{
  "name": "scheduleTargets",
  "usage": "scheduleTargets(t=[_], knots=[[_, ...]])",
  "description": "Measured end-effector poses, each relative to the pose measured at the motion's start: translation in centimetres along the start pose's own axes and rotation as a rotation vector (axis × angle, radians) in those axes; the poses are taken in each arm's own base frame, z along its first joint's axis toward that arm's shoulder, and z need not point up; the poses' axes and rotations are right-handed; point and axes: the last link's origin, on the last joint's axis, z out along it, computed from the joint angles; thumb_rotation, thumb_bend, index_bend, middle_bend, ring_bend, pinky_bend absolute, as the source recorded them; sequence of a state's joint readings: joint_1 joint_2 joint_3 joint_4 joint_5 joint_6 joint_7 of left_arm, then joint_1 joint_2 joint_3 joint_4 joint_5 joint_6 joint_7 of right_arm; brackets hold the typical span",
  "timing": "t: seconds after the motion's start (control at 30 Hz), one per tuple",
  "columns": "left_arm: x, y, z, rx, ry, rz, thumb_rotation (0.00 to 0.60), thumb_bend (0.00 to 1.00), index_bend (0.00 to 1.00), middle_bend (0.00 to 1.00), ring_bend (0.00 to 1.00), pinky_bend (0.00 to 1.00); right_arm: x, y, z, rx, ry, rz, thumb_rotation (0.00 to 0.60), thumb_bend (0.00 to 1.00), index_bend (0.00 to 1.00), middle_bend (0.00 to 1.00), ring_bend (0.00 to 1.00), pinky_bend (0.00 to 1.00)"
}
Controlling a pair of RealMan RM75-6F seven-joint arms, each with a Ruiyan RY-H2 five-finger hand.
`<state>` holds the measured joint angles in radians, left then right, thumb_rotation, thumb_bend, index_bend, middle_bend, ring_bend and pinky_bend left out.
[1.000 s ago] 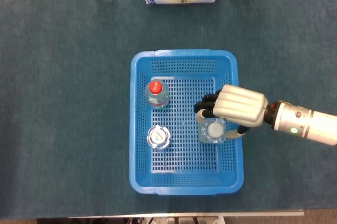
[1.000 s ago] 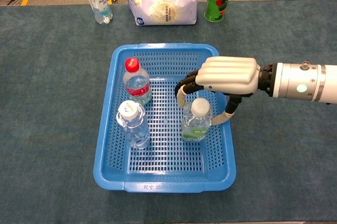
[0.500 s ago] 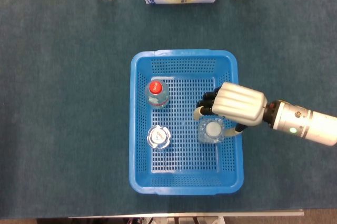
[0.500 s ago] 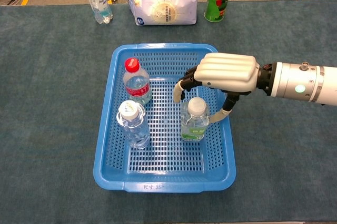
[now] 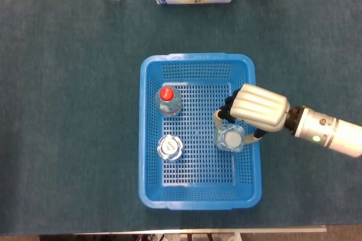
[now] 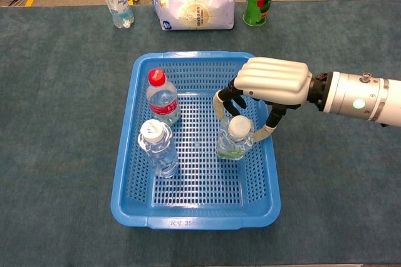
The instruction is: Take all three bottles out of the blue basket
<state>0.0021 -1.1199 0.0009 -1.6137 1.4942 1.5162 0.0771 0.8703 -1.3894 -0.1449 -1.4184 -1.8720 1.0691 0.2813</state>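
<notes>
Closing in around the green-labelled bottle (image 6: 233,143), the right robot hand (image 6: 266,94) is drawing its fingers (image 6: 220,104) and thumb (image 6: 268,130) nearer to the bottle's neck than they were a second ago, when they were spread wider and sitting a little further to the left. The palm is also tilting up and shifting slightly toward the far side of the blue basket (image 6: 128,173). I am reading this as the grasp being set for the first lift: the fingers are bracketing the cap on both sides, but whether they are actually pressing the plastic yet I cannot tell, so the hold is not confirmed.

All three bottles are standing upright inside the basket: the green-labelled one by the right wall, the red-capped bottle (image 6: 162,98) at the left toward the far end, and the clear bottle (image 6: 158,148) just in front of it. None is out yet, so the task is only beginning.

The right arm is reaching in from the right over the basket rim, palm facing down, fingers hanging on the far side of the cap and the thumb on the near right. The left robot hand is not showing in either view.
</notes>
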Motion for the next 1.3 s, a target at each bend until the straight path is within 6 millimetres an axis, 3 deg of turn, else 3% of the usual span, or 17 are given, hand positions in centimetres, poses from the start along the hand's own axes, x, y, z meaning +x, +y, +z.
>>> scheduleTargets(t=[0.43,0.83,1.07,1.3], knots=[[-0.1,0.0,0.0,0.002,-0.005,0.003,0.600,0.11,0.21,0.19,0.12,0.37,0.5,0.3,-0.3,-0.018,0.065,0.014,0.600,0.08,0.63,0.67,0.62,0.67],[0.1,0.3,0.2,-0.006,0.001,0.009,0.600,0.11,0.21,0.19,0.12,0.37,3.4,0.0,-1.1,-0.014,0.197,-0.018,0.600,0.09,0.63,0.67,0.62,0.67],[0.4,0.8,0.6,-0.023,0.009,0.017,0.600,0.11,0.21,0.19,0.12,0.37,5.7,-0.4,-3.0,-0.038,0.270,-0.079,0.600,0.09,0.63,0.67,0.62,0.67],[0.7,1.5,1.1,-0.043,0.016,0.027,0.600,0.11,0.21,0.19,0.12,0.37,7.6,-1.0,-6.3,-0.100,0.316,-0.129,0.600,0.09,0.64,0.68,0.63,0.67]])
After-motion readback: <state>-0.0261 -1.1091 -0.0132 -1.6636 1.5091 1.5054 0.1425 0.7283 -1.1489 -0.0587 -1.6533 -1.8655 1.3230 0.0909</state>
